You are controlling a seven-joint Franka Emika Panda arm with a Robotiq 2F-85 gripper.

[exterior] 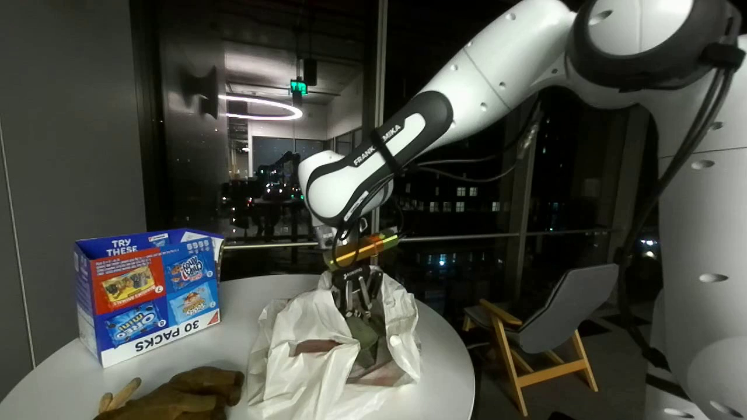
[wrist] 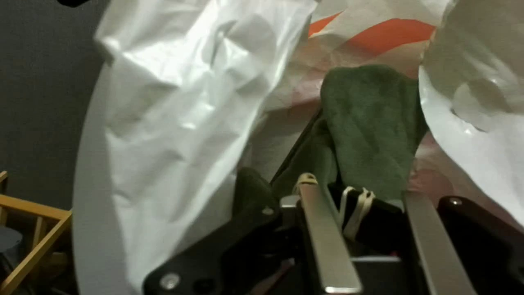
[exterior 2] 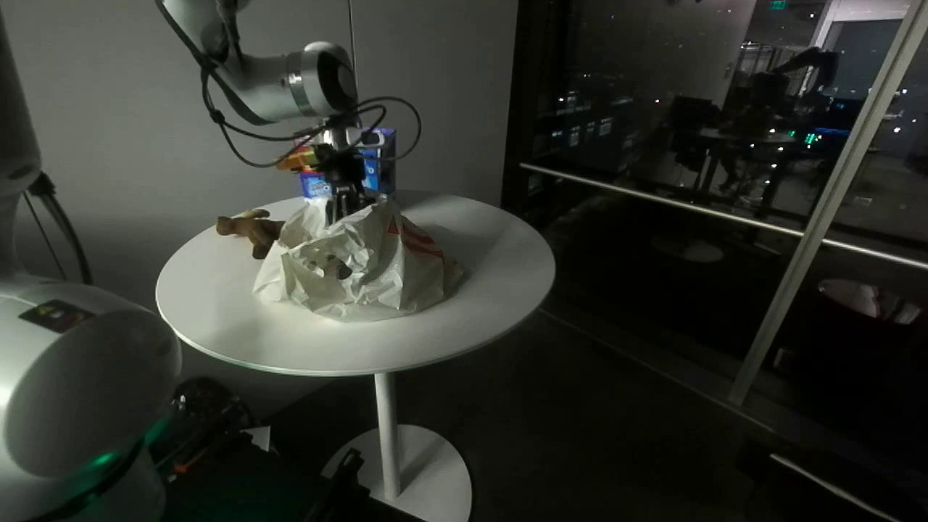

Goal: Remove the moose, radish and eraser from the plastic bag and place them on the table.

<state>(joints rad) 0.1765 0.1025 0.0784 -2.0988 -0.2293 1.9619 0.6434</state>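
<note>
The white plastic bag (exterior: 309, 373) lies crumpled on the round table with its mouth up, as also seen in an exterior view (exterior 2: 409, 268). My gripper (exterior: 359, 314) points down into the mouth. In the wrist view its rubber-banded fingertips (wrist: 329, 190) stand close together, with green cloth between them. This green cloth (wrist: 372, 127) looks like leaves of the radish; a pinkish shape (wrist: 430, 180) shows beside it in the bag. The brown plush moose (exterior: 201, 385) lies on the table outside the bag, also in an exterior view (exterior 2: 254, 232). The eraser cannot be made out.
A blue snack box (exterior: 149, 297) stands on the table (exterior: 446, 361) behind the moose. The bag's loose walls rise around my gripper on both sides. A chair (exterior: 537, 321) stands on the floor beyond the table, near dark windows.
</note>
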